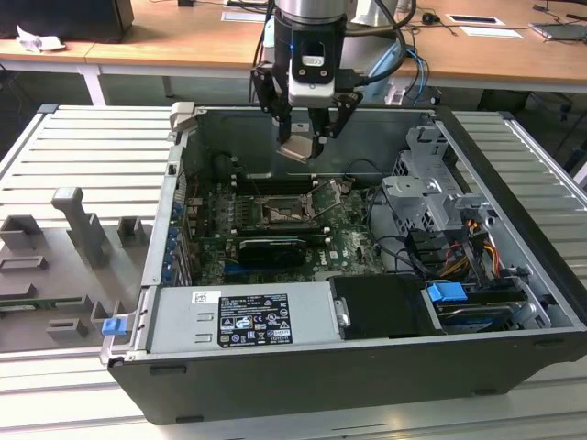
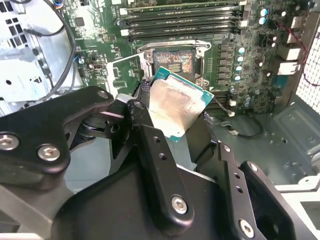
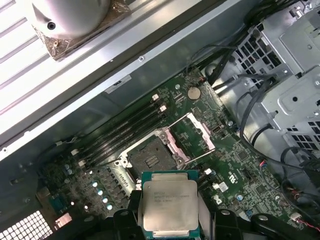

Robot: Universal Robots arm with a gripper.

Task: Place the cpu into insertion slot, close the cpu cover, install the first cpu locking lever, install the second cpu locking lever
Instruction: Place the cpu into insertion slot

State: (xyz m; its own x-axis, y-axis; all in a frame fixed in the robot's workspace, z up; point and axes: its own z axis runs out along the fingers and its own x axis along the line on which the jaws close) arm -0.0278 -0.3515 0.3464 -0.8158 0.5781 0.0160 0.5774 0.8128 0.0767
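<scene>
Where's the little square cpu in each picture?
Exterior view: cpu in the jaws, above the slot.
Second wrist view: cpu tilted, partly hiding the slot.
First wrist view: cpu between the jaws, beside the slot.
Shared landmark: the slot.

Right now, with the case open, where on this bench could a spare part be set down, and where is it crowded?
Bare: the ribbed table at the exterior view's left, bordered by the case wall and the grey fixtures; also its strip at the right. Crowded: the drive cage with cables, and above the insertion slot, where the hand holds the cpu.
</scene>
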